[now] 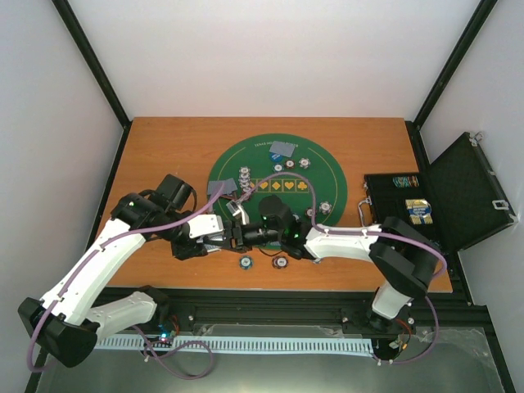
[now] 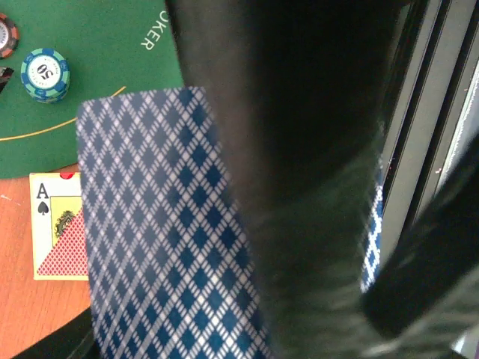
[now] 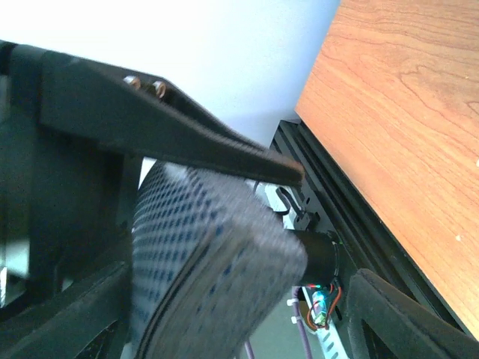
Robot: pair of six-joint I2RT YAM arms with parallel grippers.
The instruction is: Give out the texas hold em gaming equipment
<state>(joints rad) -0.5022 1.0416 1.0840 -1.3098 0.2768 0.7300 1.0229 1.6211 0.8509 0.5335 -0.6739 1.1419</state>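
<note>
Both grippers meet over the front-left rim of the green mat (image 1: pixel 327 176). My right gripper (image 1: pixel 246 235) is closing on a thick deck of blue-backed cards (image 3: pixel 202 247), with its upper finger (image 3: pixel 209 146) lying along the deck's top. My left gripper (image 1: pixel 202 243) is shut on a blue-diamond-backed deck (image 2: pixel 150 239), and its dark finger (image 2: pixel 299 187) blurs across that deck. Cards lie on the mat. Striped chips sit on the mat (image 1: pixel 326 206) (image 1: pixel 244 173) and on the wood in front (image 1: pixel 245 262) (image 1: pixel 280 262). A teal chip (image 2: pixel 45 73) shows beneath the left wrist.
A black hard case (image 1: pixel 463 192) stands open at the table's right edge with items inside. A yellow ace-of-spades card (image 2: pixel 56 224) lies on the wood by the mat's rim. The black frame rail (image 3: pixel 337 217) runs along the table's near edge.
</note>
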